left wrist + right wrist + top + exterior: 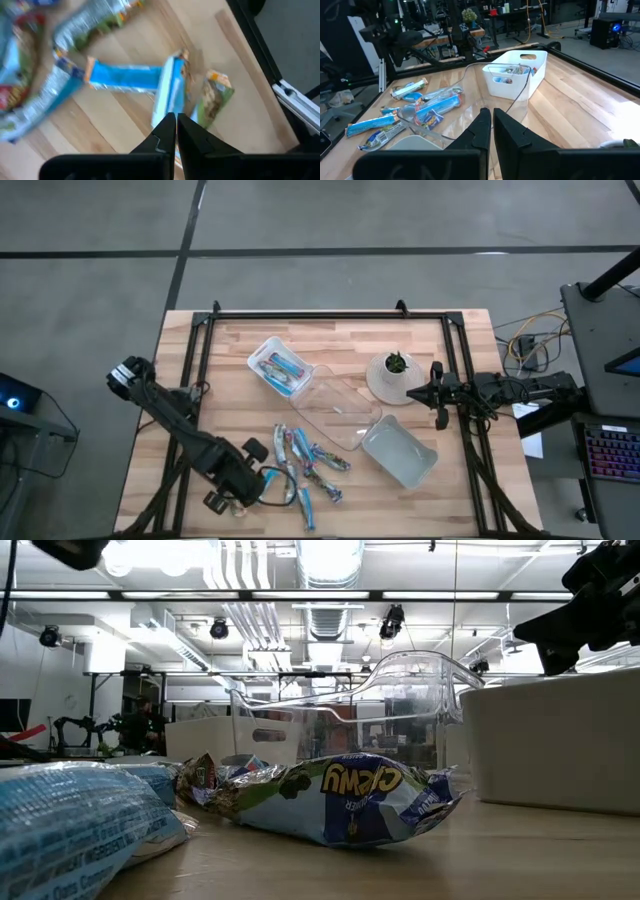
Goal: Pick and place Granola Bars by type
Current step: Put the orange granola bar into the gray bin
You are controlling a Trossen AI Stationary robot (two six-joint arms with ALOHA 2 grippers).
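Note:
Several granola bars [305,463] lie in a loose heap on the wooden table [230,360], near its front edge. My left gripper [262,483] is shut and points down at the heap's near left end. In the left wrist view it [176,120] stands over a silvery-blue bar [170,95]. That bar lies between a bright blue bar [125,77] and a greenish-tan bar [212,102]. No touch shows. A white tray [262,352] at the back holds a few bars [283,368]. My right gripper [492,117] waits shut and level at the table's right edge.
A clear tray [335,412] lies mid-table and a white tray [398,452] to its right. A small potted plant [395,372] stands just back and to the left of my right gripper [437,395]. A black frame [330,313] runs along the table's far and side edges.

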